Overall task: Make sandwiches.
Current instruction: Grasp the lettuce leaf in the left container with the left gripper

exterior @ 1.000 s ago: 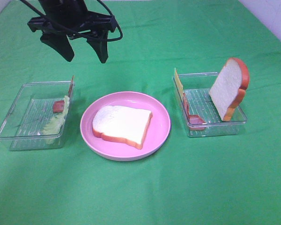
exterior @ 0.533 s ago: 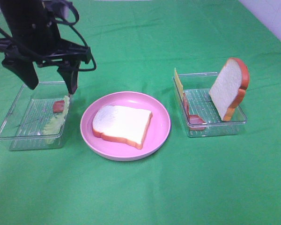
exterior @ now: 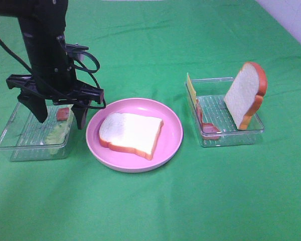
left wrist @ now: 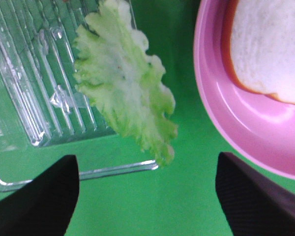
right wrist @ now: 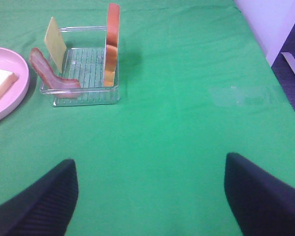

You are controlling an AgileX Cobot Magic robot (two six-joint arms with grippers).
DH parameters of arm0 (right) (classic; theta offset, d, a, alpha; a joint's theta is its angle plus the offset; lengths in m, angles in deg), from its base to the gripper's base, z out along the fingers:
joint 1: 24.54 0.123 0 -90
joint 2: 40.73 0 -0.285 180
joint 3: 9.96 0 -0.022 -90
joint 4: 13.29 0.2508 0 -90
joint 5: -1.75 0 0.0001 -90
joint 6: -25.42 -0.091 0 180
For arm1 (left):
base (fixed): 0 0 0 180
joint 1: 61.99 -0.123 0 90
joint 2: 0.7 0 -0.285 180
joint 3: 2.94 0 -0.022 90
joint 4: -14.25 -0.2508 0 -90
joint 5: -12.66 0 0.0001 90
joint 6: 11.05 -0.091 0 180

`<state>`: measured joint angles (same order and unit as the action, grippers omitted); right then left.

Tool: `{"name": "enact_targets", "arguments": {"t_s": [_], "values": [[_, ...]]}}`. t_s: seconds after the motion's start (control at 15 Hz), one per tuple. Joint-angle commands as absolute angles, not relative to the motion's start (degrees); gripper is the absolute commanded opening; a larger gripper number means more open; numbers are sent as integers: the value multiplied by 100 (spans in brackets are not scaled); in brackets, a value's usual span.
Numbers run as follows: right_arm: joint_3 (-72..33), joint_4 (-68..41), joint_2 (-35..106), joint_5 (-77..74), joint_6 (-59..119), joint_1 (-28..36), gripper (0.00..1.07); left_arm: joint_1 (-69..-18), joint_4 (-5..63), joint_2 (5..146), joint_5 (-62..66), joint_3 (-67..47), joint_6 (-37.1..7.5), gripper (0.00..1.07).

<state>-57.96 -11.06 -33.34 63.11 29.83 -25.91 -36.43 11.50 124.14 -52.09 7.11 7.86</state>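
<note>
My left gripper [exterior: 60, 114] is open and hangs low over the left clear tray [exterior: 10, 149], its fingers astride the pale green lettuce [exterior: 57, 133]. In the left wrist view the lettuce [left wrist: 123, 93] drapes over the tray's edge [left wrist: 34, 73], between the open fingertips [left wrist: 34, 196]. A pink-red bacon piece [exterior: 63, 113] lies in that tray. One bread slice [exterior: 130, 133] lies flat on the pink plate [exterior: 173, 128]. The right tray [exterior: 231, 139] holds an upright bread slice [exterior: 246, 95], a cheese square [exterior: 191, 90] and bacon [exterior: 208, 128]. My right gripper [right wrist: 150, 201] is open and empty over bare cloth, out of the exterior view.
Everything stands on a green cloth [exterior: 155, 211]. The right wrist view shows the right tray [right wrist: 83, 73] far ahead, with bread [right wrist: 112, 44], cheese [right wrist: 55, 42] and bacon [right wrist: 51, 73]. The table's edge [right wrist: 265, 44] runs along the right side.
My left arm has moved left and down, from above the back of the table to just over the left tray. It stays open. Nothing else moved.
</note>
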Motion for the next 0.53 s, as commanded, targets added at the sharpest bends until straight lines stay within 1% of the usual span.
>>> {"name": "enact_targets", "arguments": {"t_s": [0.07,0.27,0.33,0.53], "values": [[-5819,-1123,-3414,6231,3041,-2614,77,-3609,1201,12546,-4991,676,843,71],[-5819,-1123,-3414,6231,3041,-2614,77,-3609,1201,12591,-4636,676,843,59],[-5819,-1123,-3414,6231,3041,-2614,77,-3609,1201,12591,-4607,676,843,50],[-5819,-1123,-3414,6231,3041,-2614,77,-3609,1195,12597,-4659,676,843,33]]}}
